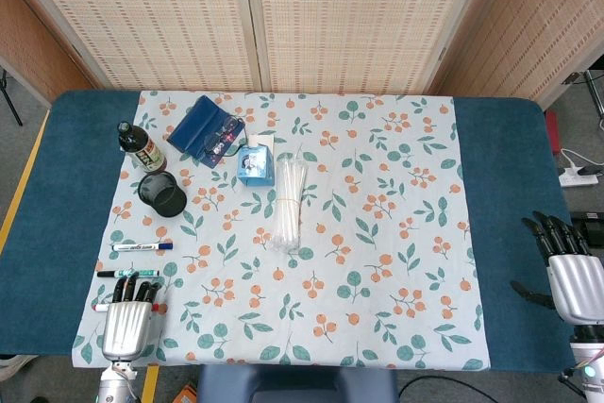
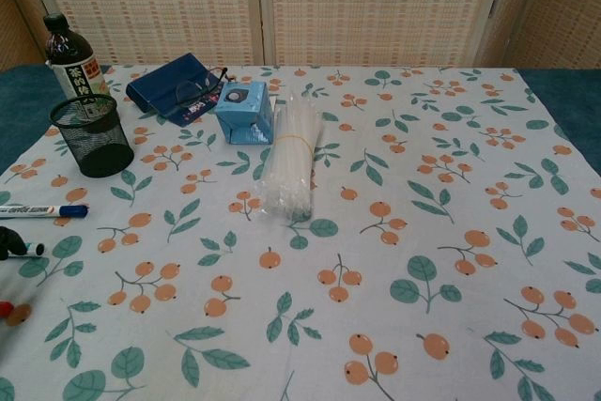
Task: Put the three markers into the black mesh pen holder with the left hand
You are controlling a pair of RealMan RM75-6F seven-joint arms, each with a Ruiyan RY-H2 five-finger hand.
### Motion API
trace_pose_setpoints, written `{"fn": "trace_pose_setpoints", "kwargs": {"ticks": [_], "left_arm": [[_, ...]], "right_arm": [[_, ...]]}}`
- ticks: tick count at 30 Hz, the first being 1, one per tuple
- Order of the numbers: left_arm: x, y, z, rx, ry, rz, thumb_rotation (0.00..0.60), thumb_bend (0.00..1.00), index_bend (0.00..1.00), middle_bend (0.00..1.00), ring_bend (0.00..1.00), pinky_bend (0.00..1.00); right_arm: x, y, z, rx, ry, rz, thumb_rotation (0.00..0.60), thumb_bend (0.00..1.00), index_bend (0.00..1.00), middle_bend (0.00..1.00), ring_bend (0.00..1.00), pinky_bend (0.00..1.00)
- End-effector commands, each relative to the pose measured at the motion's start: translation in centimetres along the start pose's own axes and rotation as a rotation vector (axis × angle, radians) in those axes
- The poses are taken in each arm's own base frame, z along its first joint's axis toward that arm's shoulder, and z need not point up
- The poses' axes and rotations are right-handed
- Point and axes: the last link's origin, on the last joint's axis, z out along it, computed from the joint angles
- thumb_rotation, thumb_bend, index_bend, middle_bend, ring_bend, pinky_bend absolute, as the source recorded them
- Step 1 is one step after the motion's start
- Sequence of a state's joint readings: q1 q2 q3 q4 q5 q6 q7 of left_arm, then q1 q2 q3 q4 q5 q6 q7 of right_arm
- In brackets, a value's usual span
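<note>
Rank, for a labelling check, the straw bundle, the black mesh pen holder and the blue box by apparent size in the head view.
1. straw bundle, clearly the longest.
2. black mesh pen holder.
3. blue box.
The last two look close in size, so their order is unsure.

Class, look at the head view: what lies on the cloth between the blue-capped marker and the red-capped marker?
The green-capped marker lies between them, with the left robot hand partly over it.

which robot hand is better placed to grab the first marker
Left. The left robot hand hovers over the red-capped marker and green-capped marker at the cloth's left edge; the right robot hand sits at the table's far right edge.
</note>
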State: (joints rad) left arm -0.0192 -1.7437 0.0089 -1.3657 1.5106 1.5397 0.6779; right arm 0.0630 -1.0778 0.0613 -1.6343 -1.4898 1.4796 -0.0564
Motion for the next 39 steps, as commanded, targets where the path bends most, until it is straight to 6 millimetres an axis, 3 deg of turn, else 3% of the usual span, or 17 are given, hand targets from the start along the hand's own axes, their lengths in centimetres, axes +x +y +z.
{"fn": "trace_pose_setpoints", "kwargs": {"ticks": [1, 11, 20, 39], "left_arm": [[-0.4, -0.5, 0.2, 0.035, -0.012, 0.009, 0.6, 0.42, 0.33, 0.33, 0.14, 0.16], [-1.9, -2.0, -0.1, 0.072, -0.132, -0.03, 0.6, 0.42, 0.31, 0.28, 0.13, 0.16], [-2.1, -1.4, 0.2, 0.057, -0.115, -0.035, 0.6, 0.42, 0.3, 0.29, 0.13, 0.16], [-2.7, -2.0, 0.4, 0.083, -0.101, 0.006, 0.6, 0.42, 0.43, 0.43, 0.18, 0.19]], "right_arm": [[0.0, 0.0, 0.0, 0.001, -0.002, 0.0, 0.6, 0.0, 0.13, 0.06, 0.08, 0.14], [-0.4, -0.1, 0.2, -0.001, -0.018, -0.004, 0.6, 0.0, 0.14, 0.06, 0.08, 0.14], [-0.4, 0.0, 0.2, -0.006, -0.018, -0.005, 0.6, 0.0, 0.14, 0.06, 0.08, 0.14], [-0.4, 0.0, 0.2, -0.004, -0.016, -0.006, 0.6, 0.0, 0.15, 0.06, 0.08, 0.14]]}}
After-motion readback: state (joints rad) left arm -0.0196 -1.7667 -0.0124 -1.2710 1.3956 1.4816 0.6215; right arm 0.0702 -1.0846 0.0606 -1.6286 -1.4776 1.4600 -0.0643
